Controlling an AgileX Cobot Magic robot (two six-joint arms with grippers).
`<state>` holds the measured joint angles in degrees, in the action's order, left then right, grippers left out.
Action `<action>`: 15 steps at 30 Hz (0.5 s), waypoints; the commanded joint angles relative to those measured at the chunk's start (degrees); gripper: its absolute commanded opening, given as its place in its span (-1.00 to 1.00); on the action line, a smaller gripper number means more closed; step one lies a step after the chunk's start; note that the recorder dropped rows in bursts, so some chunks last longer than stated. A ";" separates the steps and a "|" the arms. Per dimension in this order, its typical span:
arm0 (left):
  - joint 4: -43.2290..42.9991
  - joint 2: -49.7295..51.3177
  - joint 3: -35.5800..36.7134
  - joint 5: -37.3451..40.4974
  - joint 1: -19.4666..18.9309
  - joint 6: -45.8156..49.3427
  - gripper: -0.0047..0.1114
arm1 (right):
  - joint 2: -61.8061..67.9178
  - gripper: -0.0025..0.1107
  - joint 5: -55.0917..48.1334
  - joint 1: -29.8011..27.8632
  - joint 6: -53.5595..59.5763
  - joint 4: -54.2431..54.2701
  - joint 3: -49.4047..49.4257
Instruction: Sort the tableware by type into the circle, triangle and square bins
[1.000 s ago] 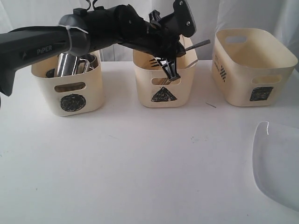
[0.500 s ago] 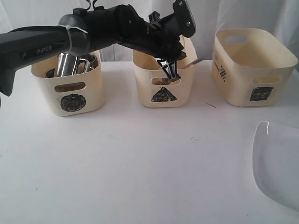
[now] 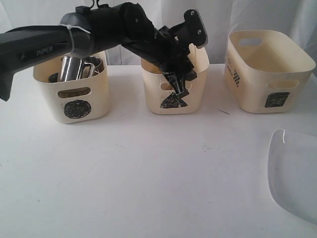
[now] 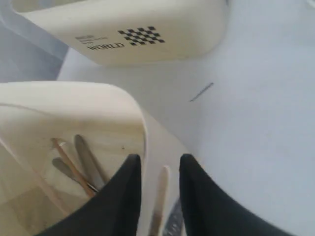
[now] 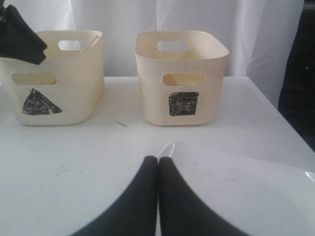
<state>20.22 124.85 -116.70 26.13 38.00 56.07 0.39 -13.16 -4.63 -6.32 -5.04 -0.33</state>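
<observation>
Your left gripper (image 4: 160, 157) hides part of the triangle bin (image 3: 195, 100); its jaws stand apart, the bin's handle opening (image 4: 160, 196) in the gap. Inside, a chopstick (image 4: 71, 168) and steel handles (image 4: 89, 163) lean side by side. Your right gripper (image 5: 158, 169), jaws pressed together, hangs by the cut-off plate (image 5: 236, 182)

The exterior view's right edge cuts off the clear plate (image 3: 294, 173). The left arm (image 3: 114, 29) hides part of the triangle bin (image 3: 198, 94)'s rim. A nearby dark sliver (image 3: 224, 111) is unidentifiable.
</observation>
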 commanded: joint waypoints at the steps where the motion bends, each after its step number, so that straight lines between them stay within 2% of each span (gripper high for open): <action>1: 2.26 -1.60 -0.05 7.85 -0.13 -0.92 -0.40 | -0.39 -0.96 0.43 0.13 0.09 -0.29 0.33; 10: 14.92 -4.85 -0.05 17.13 0.07 2.69 -0.48 | -0.39 -0.96 0.43 0.13 0.09 -0.29 0.33; 12: 16.56 -5.27 -0.05 20.43 0.07 2.87 -0.59 | -0.39 -0.96 0.43 0.13 0.09 -0.29 0.33; 15: 17.98 -5.43 -0.05 25.19 0.07 3.04 -0.92 | -0.39 -0.96 0.43 0.13 0.09 -0.29 0.33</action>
<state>35.22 120.27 -116.70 45.60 38.00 58.63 0.39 -13.16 -4.63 -6.32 -5.04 -0.33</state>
